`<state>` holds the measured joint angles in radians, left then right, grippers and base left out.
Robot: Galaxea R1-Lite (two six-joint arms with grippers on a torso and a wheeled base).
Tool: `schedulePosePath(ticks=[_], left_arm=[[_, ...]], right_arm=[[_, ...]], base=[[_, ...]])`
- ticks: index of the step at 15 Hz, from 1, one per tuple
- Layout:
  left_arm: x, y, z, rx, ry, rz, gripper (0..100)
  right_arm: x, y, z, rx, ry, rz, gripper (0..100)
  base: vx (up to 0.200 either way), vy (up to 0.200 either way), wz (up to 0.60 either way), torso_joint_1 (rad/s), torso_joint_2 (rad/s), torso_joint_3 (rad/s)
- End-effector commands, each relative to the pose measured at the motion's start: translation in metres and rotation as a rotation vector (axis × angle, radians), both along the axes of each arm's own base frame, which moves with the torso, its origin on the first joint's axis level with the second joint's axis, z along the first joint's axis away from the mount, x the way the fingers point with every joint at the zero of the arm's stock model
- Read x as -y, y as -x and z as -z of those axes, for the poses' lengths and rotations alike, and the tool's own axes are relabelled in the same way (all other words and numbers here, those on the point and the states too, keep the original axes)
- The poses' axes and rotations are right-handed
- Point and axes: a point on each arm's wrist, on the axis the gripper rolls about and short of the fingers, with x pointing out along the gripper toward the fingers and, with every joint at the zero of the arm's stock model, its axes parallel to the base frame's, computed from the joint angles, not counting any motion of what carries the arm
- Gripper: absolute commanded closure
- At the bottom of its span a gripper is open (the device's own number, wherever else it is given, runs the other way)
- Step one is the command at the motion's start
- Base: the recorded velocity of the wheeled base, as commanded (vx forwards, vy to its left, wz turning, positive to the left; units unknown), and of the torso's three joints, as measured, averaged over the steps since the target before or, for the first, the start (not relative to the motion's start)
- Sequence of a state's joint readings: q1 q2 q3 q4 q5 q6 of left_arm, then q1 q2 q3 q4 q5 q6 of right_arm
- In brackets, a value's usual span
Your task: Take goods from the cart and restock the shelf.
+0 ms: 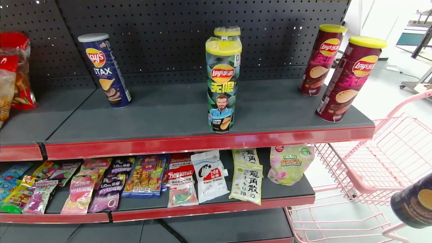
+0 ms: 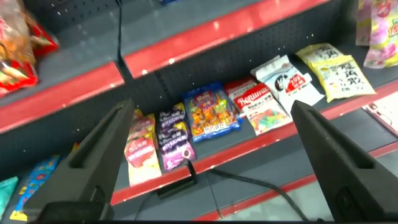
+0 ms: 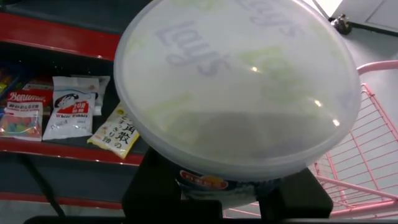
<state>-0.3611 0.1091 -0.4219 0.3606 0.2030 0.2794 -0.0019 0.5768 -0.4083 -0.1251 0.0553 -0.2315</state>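
Near wire cart (image 1: 358, 181), cylindrical can (image 1: 413, 202)

Black cable (image 1: 170, 230), pale floor (image 1: 381, 98), wheeled stand (image 1: 412, 84) beyond.

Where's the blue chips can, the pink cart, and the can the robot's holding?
blue chips can (image 1: 104, 71): head view, label's middle.
pink cart (image 1: 358, 181): head view, its handle bar.
held can (image 3: 236, 87): right wrist view, clear lid.

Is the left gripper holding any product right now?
No, the left gripper is open, its fingers wide apart with nothing between them.
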Motion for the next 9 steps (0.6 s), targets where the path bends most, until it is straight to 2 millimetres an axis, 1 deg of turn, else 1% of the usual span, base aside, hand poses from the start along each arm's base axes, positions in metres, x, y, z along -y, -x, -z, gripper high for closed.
schedulePosePath(ticks=[1, 3, 5, 6, 9], left_arm=[[0.0001, -0.0002, -0.0001, -0.001, 0.0, -0.002, 0], [0.0001, -0.0002, -0.0001, -0.001, 0.0, 0.0, 0], [0.0002, -0.0003, 0.0003, -0.003, -0.001, 0.003, 0], [0.0002, -0.0003, 0.0008, -0.003, -0.001, 0.003, 0], [0.0004, -0.0006, 0.0015, -0.006, -0.002, 0.003, 0]], right_arm=[[0.0, -0.0018, -0.0001, -0.007, 0.0, 0.0, 100], [-0.0001, -0.003, -0.0005, -0.01, 0.0, -0.003, 100], [-0.0001, -0.0032, 0.001, -0.016, 0.002, -0.003, 100], [-0.0001, -0.003, 0.0018, -0.018, 0.002, -0.003, 100], [-0.0001, -0.0022, 0.0025, -0.016, 0.003, -0.005, 100]], base=[[0.0, 0.0, 0.0, 0.227, -0.6, -0.393], [0.0, 0.0, 0.0, 0.222, -0.58, -0.359], [0.0, 0.2, 0.0, 0.186, -0.45, -0.293], [0.0, 0.2, 0.0, 0.066, -0.23, -0.11], [0.0, 0.2, 0.0, 0.032, -0.04, -0.036]])
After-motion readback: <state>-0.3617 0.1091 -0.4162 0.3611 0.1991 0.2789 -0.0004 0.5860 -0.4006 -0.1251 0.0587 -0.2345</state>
